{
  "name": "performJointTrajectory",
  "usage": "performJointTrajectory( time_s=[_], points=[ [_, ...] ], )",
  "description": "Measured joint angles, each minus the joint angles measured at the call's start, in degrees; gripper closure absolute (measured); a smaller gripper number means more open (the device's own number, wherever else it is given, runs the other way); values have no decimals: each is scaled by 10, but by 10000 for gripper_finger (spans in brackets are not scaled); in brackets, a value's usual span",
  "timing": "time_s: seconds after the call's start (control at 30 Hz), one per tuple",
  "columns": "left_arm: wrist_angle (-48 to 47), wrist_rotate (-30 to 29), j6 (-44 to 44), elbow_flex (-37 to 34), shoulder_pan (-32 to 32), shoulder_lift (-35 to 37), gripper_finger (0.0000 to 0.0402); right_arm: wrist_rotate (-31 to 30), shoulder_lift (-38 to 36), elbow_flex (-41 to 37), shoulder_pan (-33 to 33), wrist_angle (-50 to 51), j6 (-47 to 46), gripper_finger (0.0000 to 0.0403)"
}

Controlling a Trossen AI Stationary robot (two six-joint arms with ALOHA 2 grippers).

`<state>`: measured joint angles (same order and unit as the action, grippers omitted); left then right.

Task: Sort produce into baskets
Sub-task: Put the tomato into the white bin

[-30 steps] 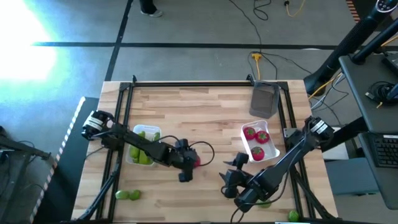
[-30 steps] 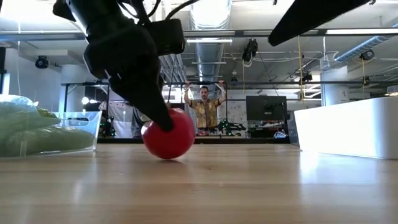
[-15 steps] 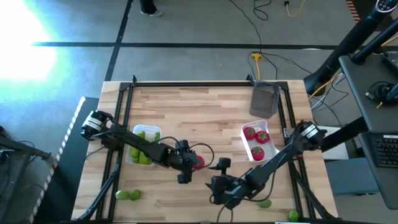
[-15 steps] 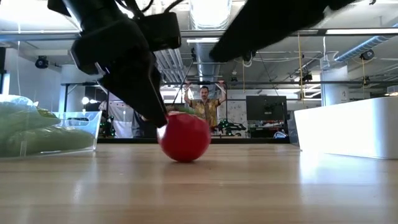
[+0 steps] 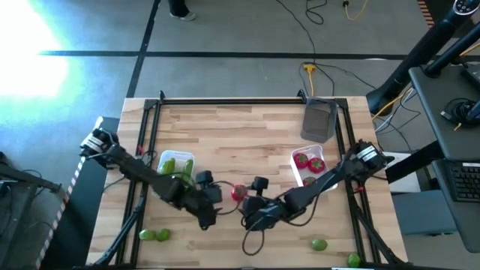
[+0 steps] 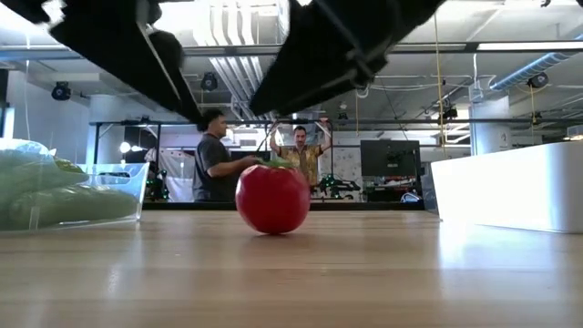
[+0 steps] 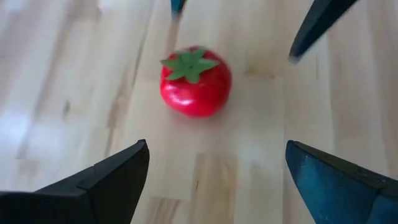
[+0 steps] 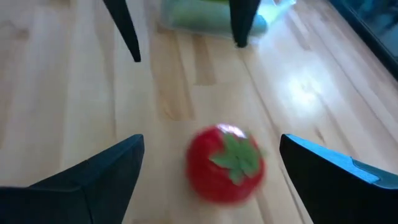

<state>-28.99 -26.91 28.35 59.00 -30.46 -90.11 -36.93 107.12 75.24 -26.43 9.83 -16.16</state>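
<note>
Tomato (image 5: 238, 193) lies loose on the counter (image 5: 240, 131), mid-front, w/ both grippers flanking it.

High view: left gripper (image 5: 205, 196) sits just left of the tomato, right gripper (image 5: 253, 212) just right and slightly nearer the front edge. Neither touches it. Left tray (image 5: 172, 174) holds cucumbers, right tray (image 5: 310, 171) holds tomatoes, grey tray (image 5: 319, 120) at the back. Limes (image 5: 154, 235) lie near the front-left corner, another lime (image 5: 319, 244) front right.

Low view: tomato (image 6: 272, 198) rests on the wood, arms overhead, nothing gripping it. People stand in the room behind.

Left wrist view: fingers (image 7: 109, 175) spread wide, tomato (image 7: 195, 81) ahead, outside the gap.

Right wrist view: fingers (image 8: 99, 173) spread wide too, tomato (image 8: 225, 163) between them but ungripped.

Risk: it's round and free, so a nudge from either finger could roll it off. Both arms converge on one spot, so they could collide.
</note>
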Motion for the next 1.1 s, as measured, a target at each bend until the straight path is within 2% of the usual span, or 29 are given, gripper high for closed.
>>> performJointTrajectory(
  time_s=[0.23, 0.33, 0.53, 0.8, 1.1],
  points=[
    [51, -153, 79, -34, -58, 4, 45, 37, 15, 0, 39, -23, 27, 34],
    [51, -185, 101, -36, -67, -11, 45, 58, 20, 0, 52, -27, 27, 34],
    [57, -175, 100, -35, -67, -48, 45, 114, 48, 1, 61, -50, 28, 34],
    [28, -166, 97, -35, -68, -57, 45, 115, 89, 1, 76, -72, 17, 34],
    [10, -179, 97, -35, -69, -49, 45, 115, 93, 1, 77, -51, 2, 35]
  ],
)
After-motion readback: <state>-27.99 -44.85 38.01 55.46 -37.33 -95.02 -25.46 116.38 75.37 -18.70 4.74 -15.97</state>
